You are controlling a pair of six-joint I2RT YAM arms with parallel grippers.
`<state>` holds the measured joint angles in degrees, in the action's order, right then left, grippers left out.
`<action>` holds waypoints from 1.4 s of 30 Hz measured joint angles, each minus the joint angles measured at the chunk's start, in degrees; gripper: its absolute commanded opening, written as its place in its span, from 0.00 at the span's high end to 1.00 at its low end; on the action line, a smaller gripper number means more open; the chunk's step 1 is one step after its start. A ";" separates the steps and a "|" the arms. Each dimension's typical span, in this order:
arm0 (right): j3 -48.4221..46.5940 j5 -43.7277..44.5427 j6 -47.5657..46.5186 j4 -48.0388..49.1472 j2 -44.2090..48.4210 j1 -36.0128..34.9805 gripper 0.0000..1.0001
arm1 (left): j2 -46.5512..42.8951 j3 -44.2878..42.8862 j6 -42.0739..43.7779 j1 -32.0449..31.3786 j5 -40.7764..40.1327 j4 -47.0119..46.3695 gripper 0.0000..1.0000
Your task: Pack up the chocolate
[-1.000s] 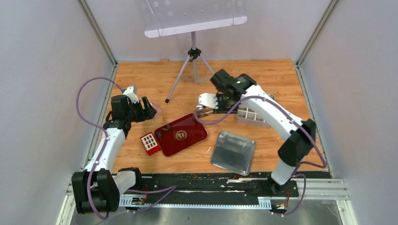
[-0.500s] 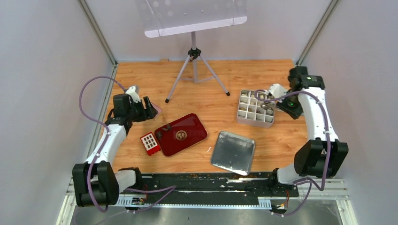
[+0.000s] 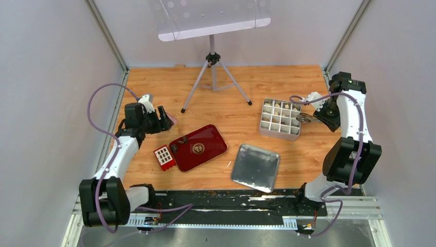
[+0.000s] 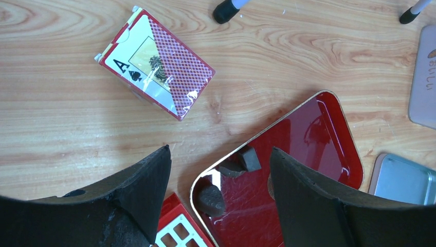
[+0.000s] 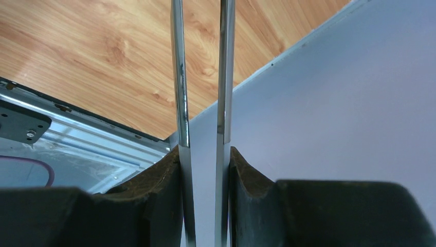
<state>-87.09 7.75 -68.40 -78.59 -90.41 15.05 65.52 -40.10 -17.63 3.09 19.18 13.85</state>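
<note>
Three dark brown chocolate pieces (image 4: 249, 158) (image 4: 212, 199) lie on the near corner of a glossy red lid (image 4: 313, 144). My left gripper (image 4: 220, 154) hovers over them, open, with nothing between its fingers. Several cream and brown chocolate pieces (image 3: 282, 109) sit in a white divided tray (image 3: 267, 131) at the right. My right gripper (image 3: 318, 109) is just right of that tray, shut on metal tongs (image 5: 177, 77), whose tips (image 3: 303, 118) reach the tray's right edge. In the right wrist view my right gripper (image 5: 204, 154) pinches both blades, which stay slightly apart.
A pack of playing cards (image 4: 154, 62) lies by my left gripper. A small red box with a white grid (image 3: 164, 157) touches the red lid. An open silver tin (image 3: 255, 167) sits front centre, a tripod (image 3: 212, 77) stands at the back, and side walls are close.
My right arm swung from above the red lid across to the right side of the divided tray, carrying the tongs. The left arm stayed put.
</note>
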 measured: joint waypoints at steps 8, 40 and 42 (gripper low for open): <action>-0.50 -1.95 1.55 -0.22 -3.06 -0.02 0.81 | -0.28 0.00 0.04 0.00 -0.17 0.20 0.22; -10.40 -3.54 8.24 -4.74 -3.32 -27.93 0.70 | -0.28 0.00 0.17 0.00 -0.22 0.26 0.22; -9.84 -4.24 9.03 -3.80 -3.80 -35.21 0.73 | -0.28 0.00 0.24 0.00 -0.26 0.42 0.22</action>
<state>-96.92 3.51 -59.37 -82.39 -94.21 -20.16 65.23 -40.10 -17.39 3.09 18.92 14.26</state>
